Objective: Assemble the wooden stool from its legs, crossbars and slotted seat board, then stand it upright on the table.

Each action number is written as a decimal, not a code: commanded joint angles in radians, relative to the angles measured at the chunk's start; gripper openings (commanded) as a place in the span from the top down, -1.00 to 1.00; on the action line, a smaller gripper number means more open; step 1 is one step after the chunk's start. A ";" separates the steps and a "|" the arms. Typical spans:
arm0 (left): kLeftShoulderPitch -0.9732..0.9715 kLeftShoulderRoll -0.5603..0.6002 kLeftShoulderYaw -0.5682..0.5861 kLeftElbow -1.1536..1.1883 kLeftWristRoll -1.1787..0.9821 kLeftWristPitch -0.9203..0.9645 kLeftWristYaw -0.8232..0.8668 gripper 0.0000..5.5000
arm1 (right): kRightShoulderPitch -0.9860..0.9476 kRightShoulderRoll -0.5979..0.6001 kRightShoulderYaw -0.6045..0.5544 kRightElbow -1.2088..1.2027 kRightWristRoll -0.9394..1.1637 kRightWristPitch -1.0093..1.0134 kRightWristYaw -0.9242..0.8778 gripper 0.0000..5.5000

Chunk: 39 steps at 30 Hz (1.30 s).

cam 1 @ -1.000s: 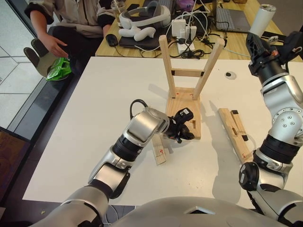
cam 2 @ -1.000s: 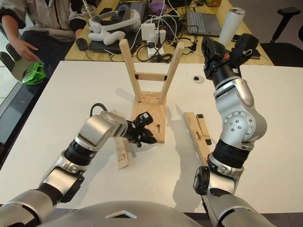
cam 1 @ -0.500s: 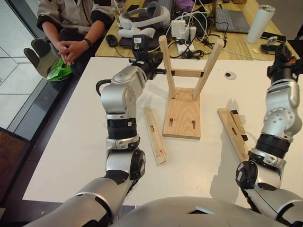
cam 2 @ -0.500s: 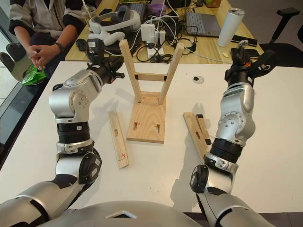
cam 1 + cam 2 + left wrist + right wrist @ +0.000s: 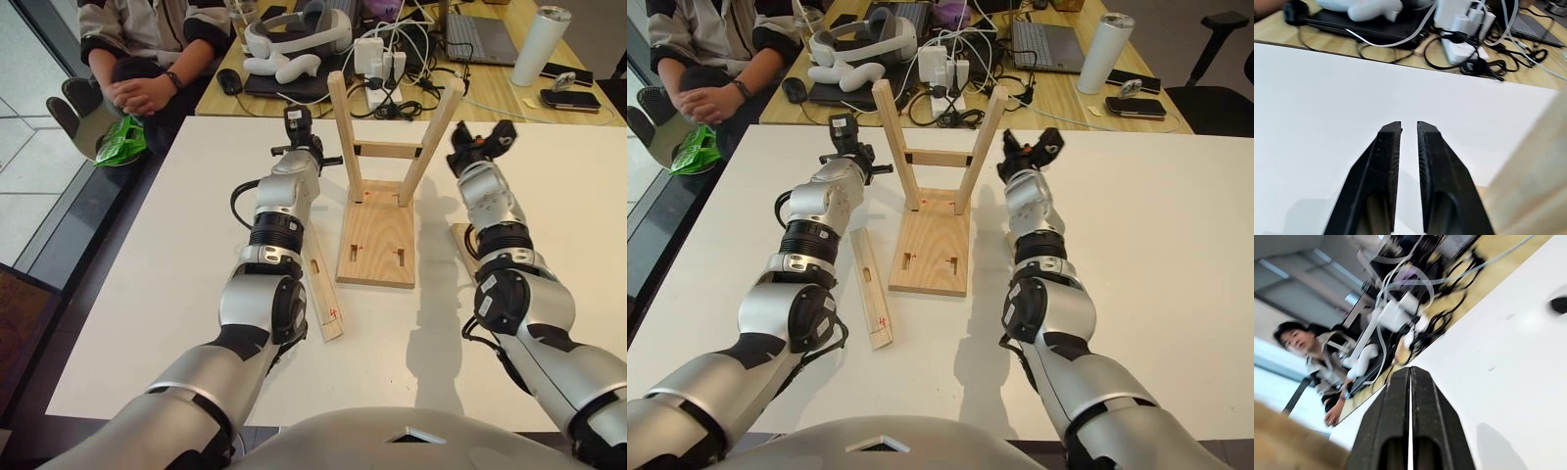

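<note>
The slotted seat board (image 5: 377, 245) lies flat on the white table (image 5: 176, 255). Two legs (image 5: 343, 137) (image 5: 433, 127) rise from its far end, joined by a crossbar (image 5: 389, 151). A loose leg piece (image 5: 321, 284) lies just left of the board. More loose pieces (image 5: 464, 243) lie to its right, mostly hidden under my right arm. My left gripper (image 5: 1409, 126) hovers low over the table just left of the left leg, shut and holding nothing. Close to the right of the right leg, my right gripper (image 5: 1411, 369) is also shut with nothing in it.
A wooden desk (image 5: 490, 83) behind the table's far edge holds a white headset (image 5: 294, 39), a power strip with cables (image 5: 377, 59), a laptop (image 5: 480, 39) and a tumbler (image 5: 537, 44). A green bag (image 5: 122, 142) sits off the table's left side.
My left arm left the board's front and swung up to the far side beside the left leg. My right arm came down from its raised pose to beside the right leg.
</note>
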 commanded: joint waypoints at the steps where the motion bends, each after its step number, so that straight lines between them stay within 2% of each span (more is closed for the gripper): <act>1: 0.057 -0.092 -0.152 -0.166 -0.069 0.227 -0.213 0.77 | 0.000 0.022 0.033 -0.053 0.027 0.133 0.075 0.99; 4: 0.120 -0.087 -0.190 -0.293 -0.083 0.320 -0.240 0.77 | 0.013 -0.002 0.032 -0.051 0.006 0.110 0.034 0.99; 9: 0.198 0.000 -0.202 -0.415 -0.044 0.358 -0.224 0.77 | 0.050 -0.054 0.035 -0.084 -0.052 0.029 -0.060 0.99; 13: 0.197 0.068 -0.133 -0.461 -0.025 0.315 -0.160 0.77 | 0.131 -0.082 0.077 -0.194 -0.102 0.046 -0.087 0.99; 17: 0.160 0.080 -0.103 -0.423 -0.027 0.265 -0.124 0.77 | 0.205 -0.060 0.120 -0.307 -0.127 0.088 -0.104 0.99; 20: 0.149 0.085 -0.098 -0.426 -0.036 0.261 -0.115 0.77 | 0.289 -0.075 0.187 -0.484 -0.173 0.150 -0.113 0.99; 23: 0.204 0.105 -0.099 -0.549 -0.046 0.330 -0.122 0.77 | 0.419 -0.159 0.256 -0.773 -0.187 0.345 -0.090 0.83; 29: 0.335 0.123 -0.091 -0.812 -0.068 0.485 -0.115 0.77 | 0.599 -0.378 0.307 -1.219 -0.080 0.729 0.056 0.51; 36: 0.381 0.100 -0.125 -0.987 -0.103 0.599 -0.122 0.77 | 0.762 -0.489 0.415 -1.490 0.104 0.978 0.247 0.12; 39: 0.403 0.096 -0.147 -1.028 -0.108 0.628 -0.123 0.77 | 0.812 -0.519 0.444 -1.516 0.097 1.009 0.251 0.12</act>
